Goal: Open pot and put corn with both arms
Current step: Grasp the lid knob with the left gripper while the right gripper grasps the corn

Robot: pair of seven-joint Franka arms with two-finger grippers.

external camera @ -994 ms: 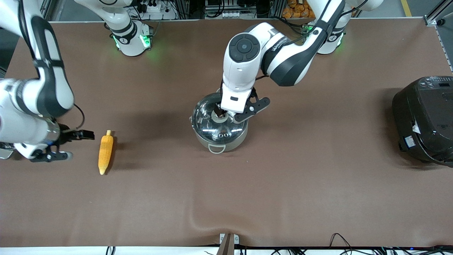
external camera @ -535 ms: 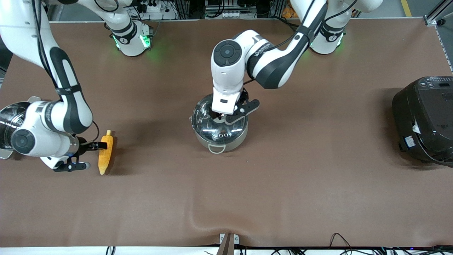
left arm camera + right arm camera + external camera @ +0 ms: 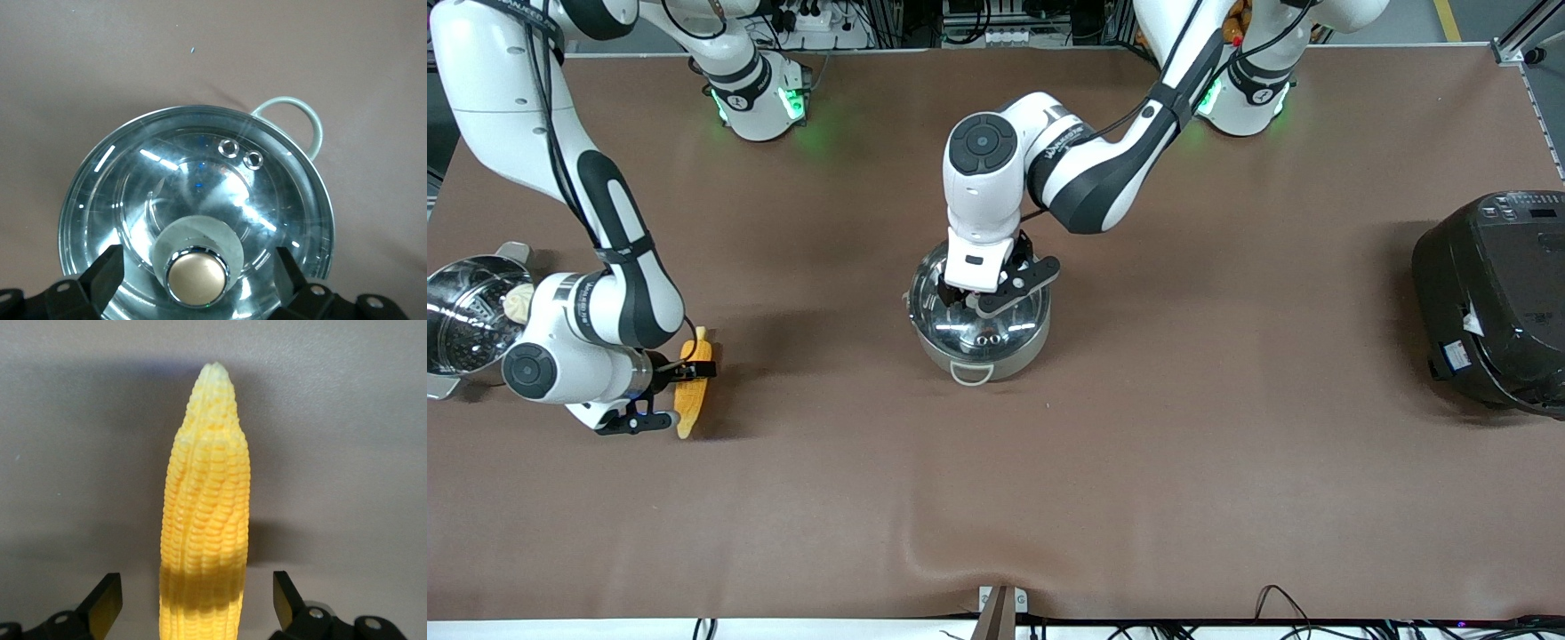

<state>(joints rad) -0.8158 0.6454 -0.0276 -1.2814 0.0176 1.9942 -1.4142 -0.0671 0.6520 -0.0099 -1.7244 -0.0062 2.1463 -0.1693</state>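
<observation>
The steel pot [image 3: 996, 360] stands mid-table with its glass lid [image 3: 1009, 327] on. My left gripper [image 3: 969, 302] is low over the lid and open. In the left wrist view its fingers [image 3: 107, 275] flank the copper-coloured knob [image 3: 197, 276] with a gap on each side, above the lid [image 3: 200, 173]. The yellow corn [image 3: 690, 407] lies on the cloth toward the right arm's end of the table. My right gripper [image 3: 669, 394] is down at it and open. The right wrist view shows its fingers [image 3: 107, 600] on either side of the corn [image 3: 205, 500], not touching it.
A steamer pot with a white bun [image 3: 467, 311] stands at the table edge beside the right arm's wrist. A large black rice cooker [image 3: 1494, 302] sits at the left arm's end of the table. Brown cloth [image 3: 1138, 462] covers the table.
The right gripper has come down over the corn until its fingers straddle it. The left gripper has come down over the lid until its fingers flank the knob. Both stayed open.
</observation>
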